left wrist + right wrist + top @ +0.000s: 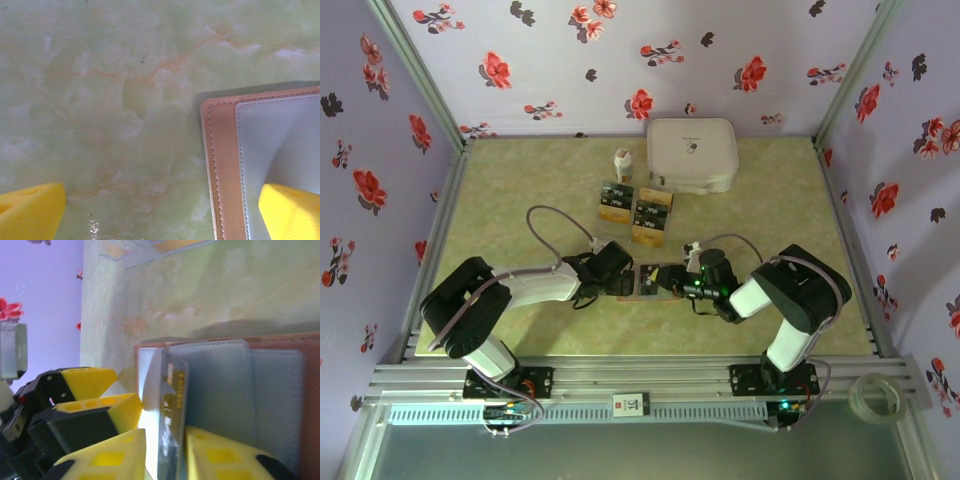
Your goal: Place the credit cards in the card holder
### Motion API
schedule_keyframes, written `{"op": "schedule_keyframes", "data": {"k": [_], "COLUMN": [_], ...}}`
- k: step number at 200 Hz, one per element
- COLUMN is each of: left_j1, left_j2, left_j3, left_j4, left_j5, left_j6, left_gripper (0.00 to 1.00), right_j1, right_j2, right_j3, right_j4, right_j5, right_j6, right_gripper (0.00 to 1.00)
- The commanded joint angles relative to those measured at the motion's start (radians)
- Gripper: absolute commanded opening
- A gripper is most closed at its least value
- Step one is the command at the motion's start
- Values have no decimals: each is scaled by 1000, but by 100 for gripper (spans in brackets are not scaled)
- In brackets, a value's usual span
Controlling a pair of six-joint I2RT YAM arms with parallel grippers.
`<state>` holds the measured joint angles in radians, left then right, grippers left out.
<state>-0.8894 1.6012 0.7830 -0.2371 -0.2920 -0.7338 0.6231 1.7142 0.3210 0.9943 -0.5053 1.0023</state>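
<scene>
- Tape roll [875, 395]: on the front rail, nearer than the card holder [650, 280] and well off to its right. Not in play, blocks nothing.
- Card holder: lies opened flat on the table [770, 215] between the two grippers, grey lining up, so the pocket mouth is reachable from the side.
- Left gripper [160, 215]: reaches in from the holder's left, jaws spread fully wide and holding nothing. One finger [292, 212] sits over the grey lining at the holder's edge, the other over bare table left of it. Likely job: pin the flap so the holder neither slides nor folds during insertion.
- Right gripper [167, 460]: reaches in from the holder's right, jaws set narrow around one card [172, 405], black with gold marks. The card stands on edge, its far end at the mouth of the grey pocket. A thin gap shows on one side, so it's unclear if the card is pinched or freed. Depth in the pocket can't be judged either.
- Tight spot: the left gripper's yellow tips sit just beside that card at the holder's left edge, so there is a clash risk if either arm shifts.
- Remaining credit cards [617, 200]: two groups in clear plastic racks just beyond the holder, apart from it.
- White bottle [622, 165]: upright, just beyond the left card group. Could get tipped on the next pick.
- White case [692, 153]: farthest out, beyond the holder and slightly right, at the back wall. Not in the way.
</scene>
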Motion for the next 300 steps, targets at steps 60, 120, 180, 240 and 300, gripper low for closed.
{"op": "schedule_keyframes", "data": {"k": [60,120,180,240,300], "left_j1": [75,76,76,76,76], "left_j2": [-76,-82,-77,-73,-67], "left_j3": [-18,-28,-34,-34,-37], "left_j4": [-53,-49,-38,-32,-29], "left_j5": [14,24,30,33,34], "left_j6": [-7,6,10,17,20], "left_gripper": [100,100,100,100,100], "right_j1": [6,6,0,-22,-38], "right_j2": [-118,-80,-90,-126,-107], "right_j3": [54,65,62,62,85], "right_j4": [-349,-320,-345,-400,-427], "right_j5": [68,60,56,43,-2], "right_j6": [-107,-93,-106,-136,-169], "right_gripper": [39,23,7,0,0]}}
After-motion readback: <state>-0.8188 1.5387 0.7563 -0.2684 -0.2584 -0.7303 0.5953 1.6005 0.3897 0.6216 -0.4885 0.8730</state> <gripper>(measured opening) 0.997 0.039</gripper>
